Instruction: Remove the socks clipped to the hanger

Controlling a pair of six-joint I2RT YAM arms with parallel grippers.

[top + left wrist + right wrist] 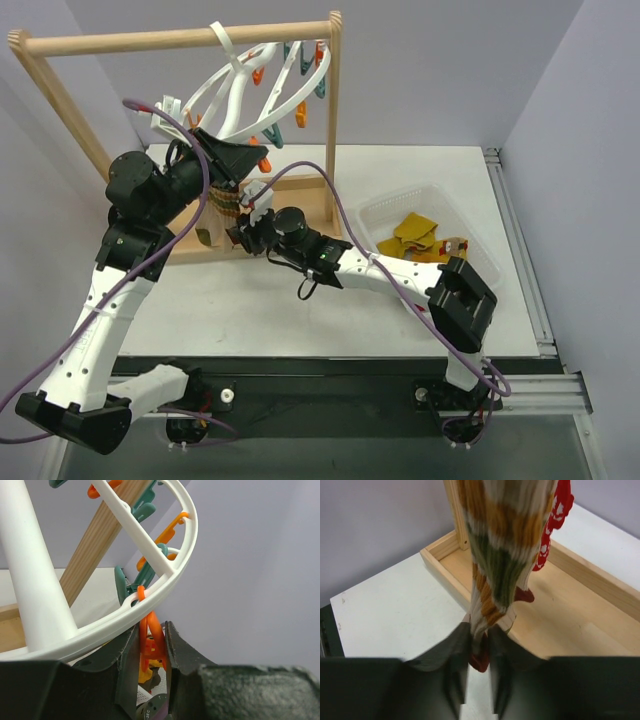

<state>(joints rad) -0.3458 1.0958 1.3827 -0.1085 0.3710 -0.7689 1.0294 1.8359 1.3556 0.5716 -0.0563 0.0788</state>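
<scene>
The white ring hanger [236,100] hangs tilted from the wooden rack, with orange and teal clips on it. My left gripper [240,158] is up under the ring [192,527], shut on an orange clip [152,642] that hangs from the rim. Below that clip hangs a sock striped cream, orange and green [500,545], also seen from above [228,200]. My right gripper [480,632] is shut on its lower end, where a red toe shows between the fingers. A red sock with white pattern [559,510] hangs just behind it.
The wooden rack [180,40] has a tray-like base [580,605] right under the socks. A clear mesh basket [400,197] at the right holds mustard socks [415,232]. The right arm reaches leftward across the table's middle.
</scene>
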